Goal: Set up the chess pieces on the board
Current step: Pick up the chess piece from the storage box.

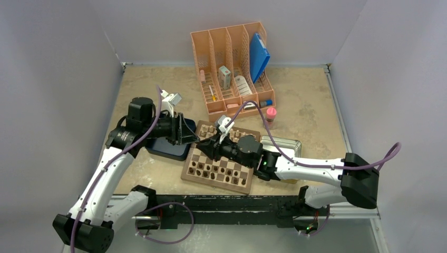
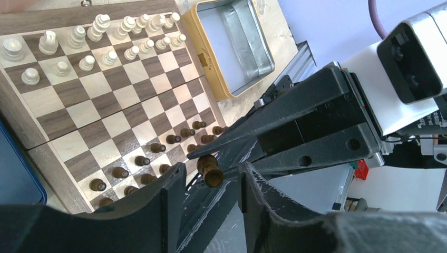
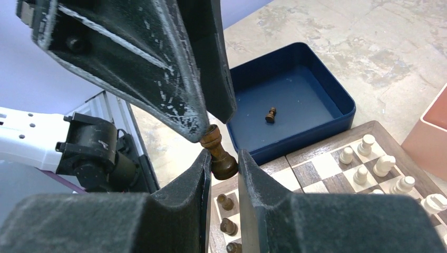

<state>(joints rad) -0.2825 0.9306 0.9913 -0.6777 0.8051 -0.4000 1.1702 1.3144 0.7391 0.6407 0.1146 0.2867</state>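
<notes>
Handover risk: my right gripper (image 3: 224, 158) pinches a dark piece (image 3: 219, 155) by its base, tilted, above the board (image 2: 79, 113) edge. My left gripper (image 2: 212, 171) stands half open around its head, not visibly touching. If I release right before left closes, it drops onto the set rows (image 2: 141, 161) below and topples them.

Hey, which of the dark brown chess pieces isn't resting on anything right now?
The tilted dark piece pinched in the right gripper. The other dark pieces stand on the board, except one lone piece sitting in the blue tray.
</notes>
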